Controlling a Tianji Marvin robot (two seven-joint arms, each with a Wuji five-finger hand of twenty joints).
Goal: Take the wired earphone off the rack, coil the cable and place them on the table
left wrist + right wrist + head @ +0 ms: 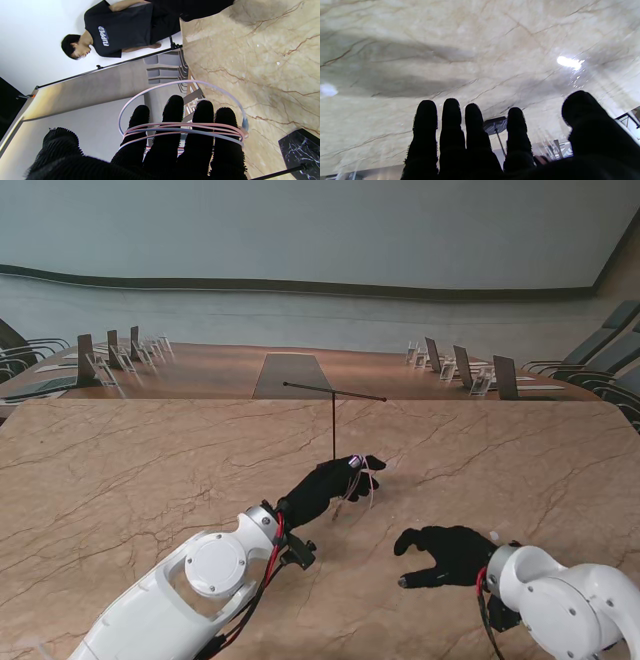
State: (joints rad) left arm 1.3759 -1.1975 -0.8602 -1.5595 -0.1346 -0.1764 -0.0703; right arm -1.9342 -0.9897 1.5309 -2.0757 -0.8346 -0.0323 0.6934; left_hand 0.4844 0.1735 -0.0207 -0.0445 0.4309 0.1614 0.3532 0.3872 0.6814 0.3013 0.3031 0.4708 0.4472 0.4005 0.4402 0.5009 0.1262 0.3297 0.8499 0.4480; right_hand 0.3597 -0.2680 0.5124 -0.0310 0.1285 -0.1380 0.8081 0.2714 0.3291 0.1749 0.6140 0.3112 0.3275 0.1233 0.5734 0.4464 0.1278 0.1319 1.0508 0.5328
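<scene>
Both arms of the Tianji Marvin robot wear glossy white, rounded shells. The left arm (180, 595) carries a round white cap at its joint, with red and black cables running behind the wrist. The left hand (325, 485) and right hand (450, 555) are sheathed in black, nubby-textured gloves, five fingers (451, 130) apiece, thumbs thicker than the rest.

Earbuds of the earphone cable (180, 126) indiscernible; rack (298, 147) cut off at frame edge.

The pale pink earphone cable (182, 128) is wound several times around the left hand's fingers (172, 120), near the rack (333, 395).
</scene>
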